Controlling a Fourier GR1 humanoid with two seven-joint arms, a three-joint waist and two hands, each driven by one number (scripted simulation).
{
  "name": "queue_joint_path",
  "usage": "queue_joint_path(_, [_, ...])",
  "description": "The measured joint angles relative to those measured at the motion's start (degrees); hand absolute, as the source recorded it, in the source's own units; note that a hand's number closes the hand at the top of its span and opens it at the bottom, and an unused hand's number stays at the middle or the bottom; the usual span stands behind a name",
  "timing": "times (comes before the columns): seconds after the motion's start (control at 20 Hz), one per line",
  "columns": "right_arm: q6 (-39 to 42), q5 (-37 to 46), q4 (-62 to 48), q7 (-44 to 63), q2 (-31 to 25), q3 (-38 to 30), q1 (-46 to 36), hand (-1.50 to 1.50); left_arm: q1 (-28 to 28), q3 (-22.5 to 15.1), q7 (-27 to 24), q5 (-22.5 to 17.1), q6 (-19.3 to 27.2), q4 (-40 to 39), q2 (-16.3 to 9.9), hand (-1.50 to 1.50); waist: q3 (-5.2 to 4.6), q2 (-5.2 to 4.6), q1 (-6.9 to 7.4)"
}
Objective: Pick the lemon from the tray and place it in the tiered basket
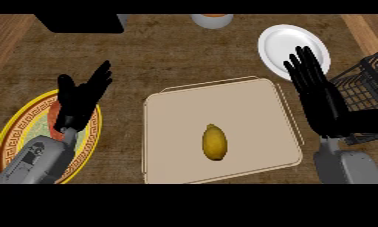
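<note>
Light is soft and even across the surface (184, 56), moderately dim, with no hot spots on the brown top. The plate (284, 43) is the brightest patch, white but not blown out. The lemon (214, 142) shows a gentle shade along its lower side and casts next to no shadow on the tray (177, 121). The tray's raised rim catches a thin pale line. Both hands read as flat black shapes with little surface detail, the left hand (80, 98) and the right hand (319, 91). Edges everywhere look slightly soft. Straight lines stay straight toward the borders.
</note>
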State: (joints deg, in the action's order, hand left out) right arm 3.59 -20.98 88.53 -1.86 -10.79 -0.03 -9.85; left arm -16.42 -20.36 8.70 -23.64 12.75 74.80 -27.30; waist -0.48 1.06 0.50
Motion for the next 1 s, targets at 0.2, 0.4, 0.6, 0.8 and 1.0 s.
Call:
queue_joint_path(0.2, [-6.6, -1.6, 0.6, 2.5, 4.6, -1.6, 3.1, 1.50, 0.4, 1.3, -3.5, 3.8, 2.7, 0.0, -1.6, 0.00, 0.26, -0.51, -0.50])
queue_joint_path(0.4, [-16.9, -2.9, -2.1, 3.9, 6.8, -6.2, 8.9, -1.50, 0.1, 3.0, -5.3, 6.9, 5.6, 0.3, -4.7, 0.00, 0.43, -0.71, -2.34])
queue_joint_path(0.6, [-29.2, 2.3, -5.1, 8.1, 8.2, -5.9, 16.4, -1.50, 0.9, 3.7, -6.9, 8.3, 7.0, 0.8, -6.0, 0.00, -0.48, -0.56, -1.69])
queue_joint_path(0.8, [-39.5, 7.5, 1.2, 13.4, 9.0, -0.9, 21.8, -1.50, 2.6, 3.4, -8.1, 9.8, 8.1, 1.9, -5.9, 0.00, -0.80, -0.08, -1.18])
queue_joint_path(1.0, [-40.6, 12.5, 9.0, 24.5, 4.2, 5.8, 26.3, -1.50, 3.4, 3.1, -8.3, 10.8, 9.0, 2.8, -5.5, 0.00, -0.53, -0.28, -0.76])
